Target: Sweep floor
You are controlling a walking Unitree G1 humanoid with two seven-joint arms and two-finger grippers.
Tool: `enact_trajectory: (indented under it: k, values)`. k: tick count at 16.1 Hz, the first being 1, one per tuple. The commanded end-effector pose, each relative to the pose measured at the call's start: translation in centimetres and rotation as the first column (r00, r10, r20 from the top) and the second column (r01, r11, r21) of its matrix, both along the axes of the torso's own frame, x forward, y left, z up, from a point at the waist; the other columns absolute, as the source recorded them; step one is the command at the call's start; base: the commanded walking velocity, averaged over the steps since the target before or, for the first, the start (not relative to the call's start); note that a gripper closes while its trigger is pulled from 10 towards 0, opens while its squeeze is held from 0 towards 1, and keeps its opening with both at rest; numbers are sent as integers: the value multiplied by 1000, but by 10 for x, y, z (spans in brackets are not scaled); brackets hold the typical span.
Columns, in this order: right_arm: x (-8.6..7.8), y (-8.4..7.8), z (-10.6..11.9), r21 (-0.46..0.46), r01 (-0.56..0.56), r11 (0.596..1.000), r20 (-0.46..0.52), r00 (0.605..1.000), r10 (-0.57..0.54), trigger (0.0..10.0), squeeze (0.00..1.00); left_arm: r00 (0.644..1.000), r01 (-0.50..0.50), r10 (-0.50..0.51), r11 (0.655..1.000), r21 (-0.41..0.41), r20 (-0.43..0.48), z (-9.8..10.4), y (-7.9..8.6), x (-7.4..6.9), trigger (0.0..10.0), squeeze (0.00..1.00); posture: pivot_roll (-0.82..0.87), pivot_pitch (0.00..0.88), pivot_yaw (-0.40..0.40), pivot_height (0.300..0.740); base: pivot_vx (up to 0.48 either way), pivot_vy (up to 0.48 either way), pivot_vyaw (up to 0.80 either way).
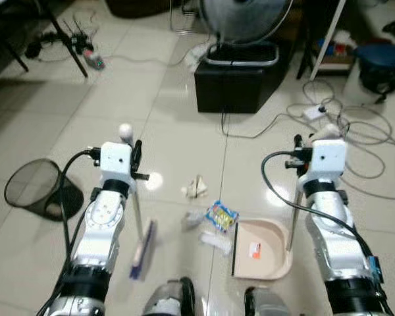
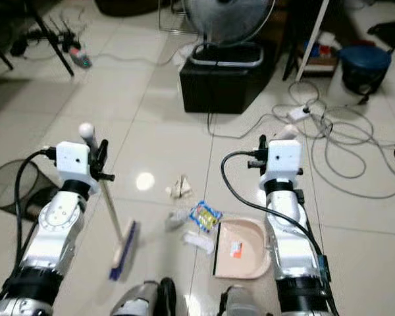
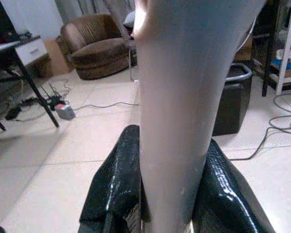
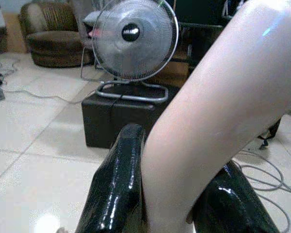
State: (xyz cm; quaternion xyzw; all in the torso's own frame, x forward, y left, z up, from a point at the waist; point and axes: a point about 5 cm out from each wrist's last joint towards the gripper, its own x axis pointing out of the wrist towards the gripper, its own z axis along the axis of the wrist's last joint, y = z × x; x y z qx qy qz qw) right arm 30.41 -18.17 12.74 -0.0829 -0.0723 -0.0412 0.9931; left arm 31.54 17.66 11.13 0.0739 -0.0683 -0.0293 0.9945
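Observation:
My left gripper [image 1: 135, 159] is shut on the pale handle of a broom [image 1: 137, 210]. The broom's blue-bristled head [image 1: 143, 249] rests on the tile floor left of the litter. My right gripper [image 1: 297, 149] is shut on the upright handle [image 1: 292, 217] of a beige dustpan [image 1: 268, 263]. The pan lies flat on the floor with a small orange sticker [image 1: 254, 249] inside. Litter lies between the two tools: a crumpled paper [image 1: 196, 187], a blue and yellow wrapper [image 1: 222, 215] and white plastic bits [image 1: 216, 242]. Both wrist views show black fingers [image 3: 117, 184] [image 4: 120, 179] clamped on a pale handle.
A black box [image 1: 237, 84] with a fan [image 1: 245, 16] on it stands ahead. Cables [image 1: 355, 135] sprawl across the floor on the right, near a blue bin [image 1: 382, 66]. A black mesh basket [image 1: 34, 187] lies on the left. A desk leg and power strip [image 1: 94, 61] are far left.

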Motion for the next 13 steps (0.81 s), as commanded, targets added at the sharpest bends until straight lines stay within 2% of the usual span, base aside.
enact_trajectory:
  k: [1, 2, 4, 6, 10, 13]
  values:
    - [7, 5, 12, -38, -24, 999, 76, 997, 27, 10000, 0, 997, -7, 8, 1000, -17, 74, 8, 2, 5, 10000, 0, 20, 278, 111, 740, 0, 0, 0]
    - [14, 12, 10, -64, -46, 997, 75, 996, 51, 10000, 0, 995, 12, -9, 1000, -29, 98, 8, -1, 8, 10000, 0, 27, 293, 113, 740, 0, 0, 0]
    - [17, 16, 7, -89, -56, 994, 67, 996, 62, 10000, 0, 994, 34, -31, 999, -20, 106, 7, -4, 9, 10000, 0, 33, 305, 117, 740, 0, 0, 0]
    - [23, 20, -1, -123, -35, 992, 50, 998, 41, 10000, 0, 993, 63, -62, 998, -10, 105, 5, -11, 13, 10000, 0, 39, 323, 122, 740, 0, 0, 0]
    - [28, 32, -15, -59, -3, 998, 7, 1000, 3, 10000, 0, 991, 124, -123, 992, -3, 58, -8, -25, 14, 10000, 0, 45, 335, 130, 740, 0, 0, 0]
    - [30, 50, -12, 81, -49, 995, 40, 998, 46, 10000, 0, 982, 185, -181, 981, -55, 58, -10, -44, 15, 10000, 0, 42, 340, 130, 740, 0, 0, 0]
